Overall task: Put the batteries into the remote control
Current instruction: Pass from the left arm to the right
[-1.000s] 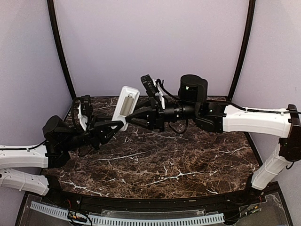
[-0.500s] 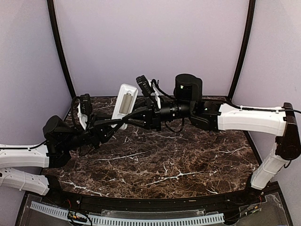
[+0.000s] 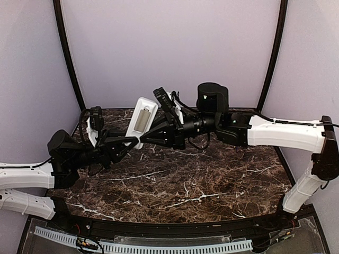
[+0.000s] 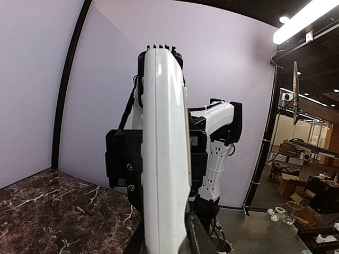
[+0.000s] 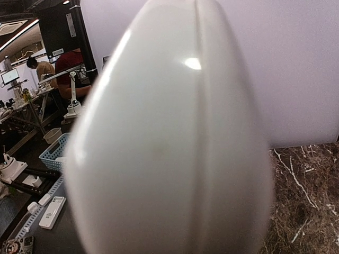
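**Remote held aloft between two claws, battery bay facing up**

Left claw (image 3: 132,142): clenched on the lower end of the remote control (image 3: 143,119), one finger on each broad face. In the left wrist view the handset stands edge-on, rising straight out from between the fingers (image 4: 139,242).

Right claw (image 3: 145,139): reaches in from the right, its fingers drawn to a narrow wedge at the same lower end of the handset, just beside the left claw's tips. Cannot tell whether it is clamped on the casing or only touching it. Its own camera is filled by a blurred white curve of the handset, with no fingers showing.

Battery bay (image 3: 142,121): uncovered and turned toward the overhead camera. One grey cylindrical battery (image 3: 141,123) lies lengthwise in it. Too small to tell whether a second slot is filled.

Remote position: tilted, upper end leaning toward the back wall, lifted off the dark marble worktop (image 3: 185,185), left of centre.

Background, right wrist view: a blue basket (image 5: 52,153) on a far bench, contents unclear.
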### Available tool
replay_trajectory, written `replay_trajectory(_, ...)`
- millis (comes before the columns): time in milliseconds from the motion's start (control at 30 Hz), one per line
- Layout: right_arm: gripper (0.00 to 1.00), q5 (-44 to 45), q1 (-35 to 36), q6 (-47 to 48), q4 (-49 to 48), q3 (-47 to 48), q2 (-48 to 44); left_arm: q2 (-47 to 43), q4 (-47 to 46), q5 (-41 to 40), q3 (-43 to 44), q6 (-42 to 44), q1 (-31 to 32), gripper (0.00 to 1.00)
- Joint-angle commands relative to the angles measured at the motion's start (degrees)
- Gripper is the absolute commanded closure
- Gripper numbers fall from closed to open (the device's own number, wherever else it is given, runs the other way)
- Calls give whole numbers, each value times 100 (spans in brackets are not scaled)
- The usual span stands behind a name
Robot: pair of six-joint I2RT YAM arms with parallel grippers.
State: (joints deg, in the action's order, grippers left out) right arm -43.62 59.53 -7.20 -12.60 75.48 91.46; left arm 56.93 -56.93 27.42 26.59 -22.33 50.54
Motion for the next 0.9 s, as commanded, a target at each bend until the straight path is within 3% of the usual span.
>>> replay_trajectory(0, 100, 310, 135, 37, 235, 131, -76, -52, 535, -81, 95, 203, 34, 100)
replay_trajectory(133, 86, 398, 133, -173, 33, 115, -56, -36, 518, -85, 91, 241, 34, 100)
replay_trajectory(467, 73, 426, 134, -742, -704, -80, 126, 150, 257, 9, 116, 206, 34, 100)
replay_trajectory(767, 100, 343, 139, -777, -753, -138, 136, 172, 136, 32, 110, 160, 34, 100)
replay_trajectory(867, 100, 303, 140, -659, -483, -71, 82, 188, 378, 56, 188, 108, 34, 100)
